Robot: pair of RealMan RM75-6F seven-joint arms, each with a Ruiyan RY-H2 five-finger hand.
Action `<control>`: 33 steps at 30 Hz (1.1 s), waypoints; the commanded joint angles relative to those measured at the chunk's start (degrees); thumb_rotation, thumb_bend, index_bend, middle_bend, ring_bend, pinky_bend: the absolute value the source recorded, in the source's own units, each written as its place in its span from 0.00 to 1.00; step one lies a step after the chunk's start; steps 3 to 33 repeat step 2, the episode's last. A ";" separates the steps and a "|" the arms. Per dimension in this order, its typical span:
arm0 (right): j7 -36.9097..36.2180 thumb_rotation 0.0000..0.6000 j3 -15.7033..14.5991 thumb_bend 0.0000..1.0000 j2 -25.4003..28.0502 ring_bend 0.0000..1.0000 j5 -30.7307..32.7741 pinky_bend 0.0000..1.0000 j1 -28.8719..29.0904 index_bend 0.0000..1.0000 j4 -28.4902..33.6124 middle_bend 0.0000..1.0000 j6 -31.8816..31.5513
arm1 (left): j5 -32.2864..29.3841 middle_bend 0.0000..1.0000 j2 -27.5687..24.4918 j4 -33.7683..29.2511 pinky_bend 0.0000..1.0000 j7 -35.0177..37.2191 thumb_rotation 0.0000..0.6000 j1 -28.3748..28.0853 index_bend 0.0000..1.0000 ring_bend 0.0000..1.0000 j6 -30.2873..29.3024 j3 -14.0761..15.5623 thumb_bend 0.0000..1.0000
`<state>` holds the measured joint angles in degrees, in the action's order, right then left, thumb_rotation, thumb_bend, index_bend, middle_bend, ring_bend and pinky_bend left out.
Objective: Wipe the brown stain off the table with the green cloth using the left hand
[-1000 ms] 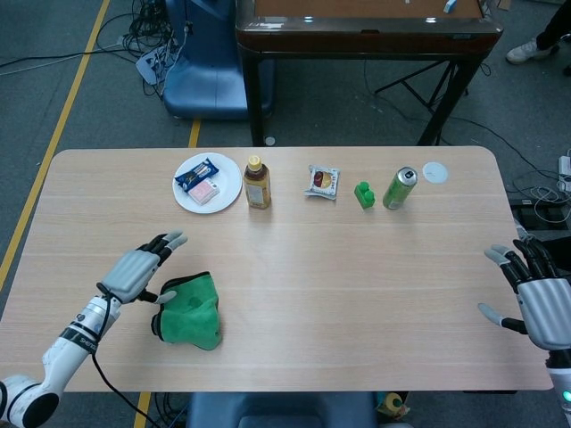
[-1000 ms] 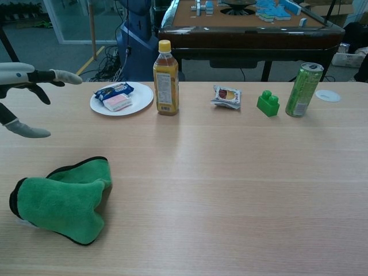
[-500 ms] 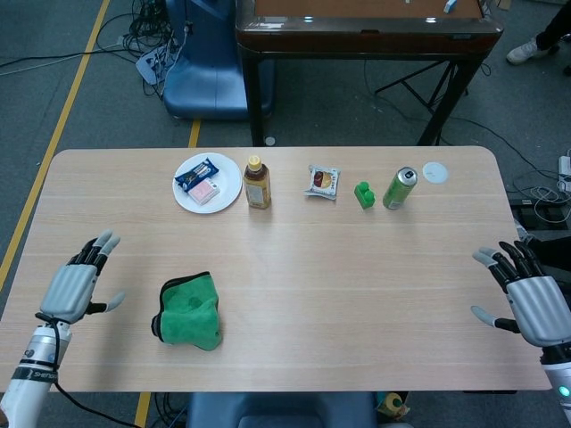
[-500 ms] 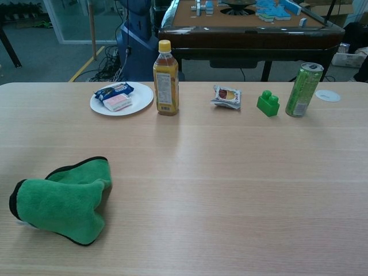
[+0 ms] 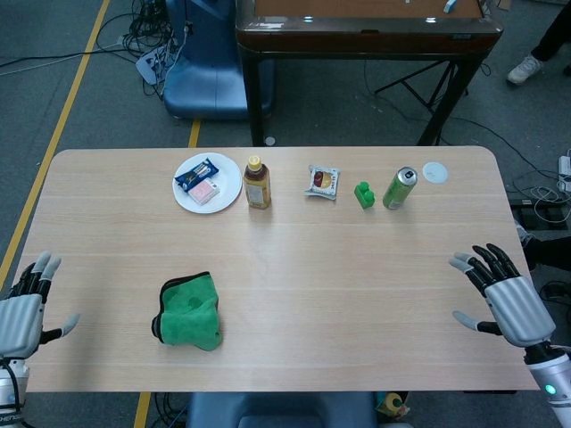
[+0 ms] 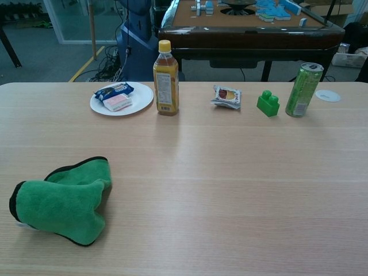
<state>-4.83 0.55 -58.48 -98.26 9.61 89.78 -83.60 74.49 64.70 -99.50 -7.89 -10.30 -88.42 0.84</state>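
The green cloth [image 5: 189, 311] lies crumpled on the wooden table [image 5: 303, 250] near its front left; the chest view shows the green cloth [image 6: 62, 201] at lower left with a dark trim. No brown stain shows on the tabletop in either view. My left hand [image 5: 21, 308] hovers over the table's front left part, fingers spread, holding nothing, well left of the cloth. My right hand [image 5: 502, 296] is over the table's right front corner, fingers apart and empty. Neither hand appears in the chest view.
Along the far side stand a white plate [image 5: 188, 196] with snack packets, a tea bottle [image 5: 257, 183], a snack packet [image 5: 323, 181], a green block [image 5: 364, 194], a green can [image 5: 399, 188] and a white disc [image 5: 434, 172]. A dark table [image 5: 366, 31] stands behind.
My left hand has drawn away from the cloth to the left and back, still over the table, leaving the cloth lying still. My right hand has drifted slightly left over the table.
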 commanded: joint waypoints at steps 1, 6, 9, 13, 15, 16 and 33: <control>0.02 1.00 -0.02 0.22 -0.11 0.10 -0.01 0.03 0.03 0.21 0.17 0.22 -0.18 | 1.26 0.00 0.39 0.38 0.19 0.64 1.00 1.78 0.00 0.00 -1.93 0.17 0.20; 0.08 1.00 -0.01 0.22 -0.13 0.10 0.03 0.03 0.04 0.21 0.26 0.22 -0.22 | 1.53 0.00 0.47 0.49 0.19 0.66 1.00 2.16 0.00 0.00 -2.30 0.15 0.20; 0.08 1.00 -0.01 0.22 -0.13 0.10 0.03 0.03 0.04 0.21 0.26 0.22 -0.22 | 1.53 0.00 0.47 0.49 0.19 0.66 1.00 2.16 0.00 0.00 -2.30 0.15 0.20; 0.08 1.00 -0.01 0.22 -0.13 0.10 0.03 0.03 0.04 0.21 0.26 0.22 -0.22 | 1.53 0.00 0.47 0.49 0.19 0.66 1.00 2.16 0.00 0.00 -2.30 0.15 0.20; 0.08 1.00 -0.01 0.22 -0.13 0.10 0.03 0.03 0.04 0.21 0.26 0.22 -0.22 | 1.53 0.00 0.47 0.49 0.19 0.66 1.00 2.16 0.00 0.00 -2.30 0.15 0.20; 0.08 1.00 -0.01 0.22 -0.13 0.10 0.03 0.03 0.04 0.21 0.26 0.22 -0.22 | 1.53 0.00 0.47 0.49 0.19 0.66 1.00 2.16 0.00 0.00 -2.30 0.15 0.20; 0.08 1.00 -0.01 0.22 -0.13 0.10 0.03 0.03 0.04 0.21 0.26 0.22 -0.22 | 1.53 0.00 0.47 0.49 0.19 0.66 1.00 2.16 0.00 0.00 -2.30 0.15 0.20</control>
